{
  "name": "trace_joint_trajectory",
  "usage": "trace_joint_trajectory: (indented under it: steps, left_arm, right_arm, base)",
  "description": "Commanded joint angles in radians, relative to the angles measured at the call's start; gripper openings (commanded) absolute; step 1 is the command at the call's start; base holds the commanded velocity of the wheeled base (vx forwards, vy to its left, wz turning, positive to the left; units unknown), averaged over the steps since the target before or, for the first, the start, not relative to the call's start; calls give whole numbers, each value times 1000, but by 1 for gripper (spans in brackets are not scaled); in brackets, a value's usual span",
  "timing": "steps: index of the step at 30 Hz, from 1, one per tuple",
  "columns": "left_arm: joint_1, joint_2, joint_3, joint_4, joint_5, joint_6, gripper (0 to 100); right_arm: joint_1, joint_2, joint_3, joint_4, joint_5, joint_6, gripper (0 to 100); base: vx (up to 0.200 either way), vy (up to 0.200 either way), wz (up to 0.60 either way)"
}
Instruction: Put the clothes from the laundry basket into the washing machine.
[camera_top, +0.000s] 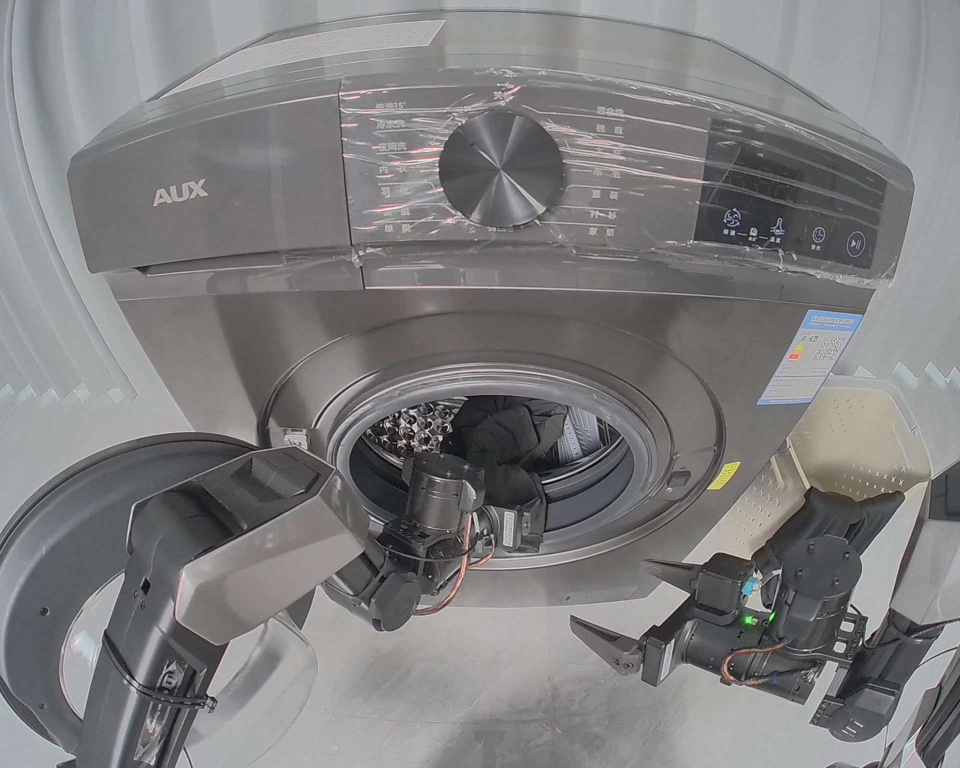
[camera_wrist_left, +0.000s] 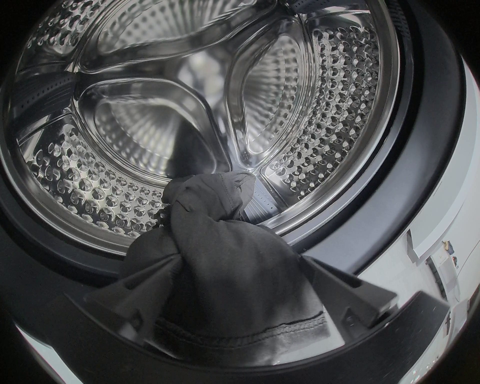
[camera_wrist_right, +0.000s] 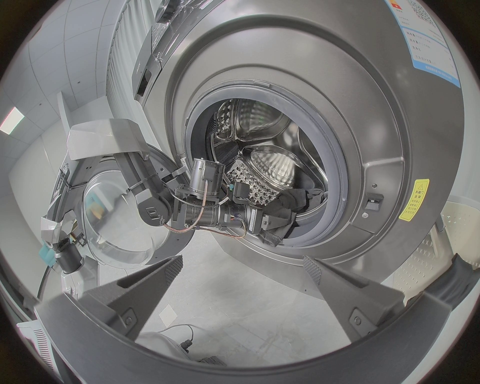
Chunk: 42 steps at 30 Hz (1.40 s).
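One washing machine (camera_top: 250, 330) with one round door (camera_top: 60, 560), one dial (camera_top: 500, 167) and two stickers: blue-and-white sticker (camera_top: 808, 355), yellow sticker (camera_top: 723, 475). Two dark garments (camera_top: 505, 440). One cream laundry basket (camera_top: 860, 440). Two grippers: left gripper (camera_wrist_left: 237, 265), right gripper (camera_top: 608, 592).

Item 1: pale grey smooth floor (camera_top: 480, 690), lying glossy and giving back soft reflections.
Item 2: white ribbed backdrop (camera_top: 45, 250), curtain or panelling uncertain, standing behind at both sides.
Item 3: white panelled ceiling (camera_wrist_right: 65, 50), carrying a glowing rectangular light (camera_wrist_right: 11, 120).
Item 4: thin grey cable (camera_wrist_right: 175, 326), lying curled on the floor, ending in a black plug (camera_wrist_right: 187, 344) near a small pale square patch (camera_wrist_right: 168, 315).
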Motion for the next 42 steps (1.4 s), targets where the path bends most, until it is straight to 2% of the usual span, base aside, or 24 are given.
trace_joint_trajectory:
  steps: [1,9,11,12,15,21,22,37,42]
  left_arm:
    - [6,42,-14,7,1,0,0]
    - [11,33,-68,-18,8,-6,0]
    - [23,42,-138,-56,33,-10,0]
    - [39,53,-198,-84,65,-12,0]
    - [52,78,-275,-115,80,-16,0]
    - [62,78,-278,-133,80,-16,0]
    - [62,78,-276,-133,80,-16,100]
    - [57,82,-252,-138,80,-24,100]
    - [33,61,-170,-145,73,-16,100]
  right_arm:
    - [0,0,-1,-1,1,0,100]
    - [0,1,-1,-1,5,0,100]
    - [0,0,-1,-1,5,0,100]
    - [0,0,-1,-1,5,0,100]
    - [0,0,-1,-1,5,0,100]
    - [0,0,-1,-2,5,0,100]
    - [0,0,-1,-1,5,0,100]
    - [0,0,1,-1,5,0,100]
    - [0,0,1,-1,4,0,100]
  base:
    - [0,0,0]
    - [0,0,0]
    - [0,0,0]
    - [0,0,0]
    - [0,0,0]
    - [0,0,0]
    - [0,0,0]
    - [0,0,0]
    - [0,0,0]
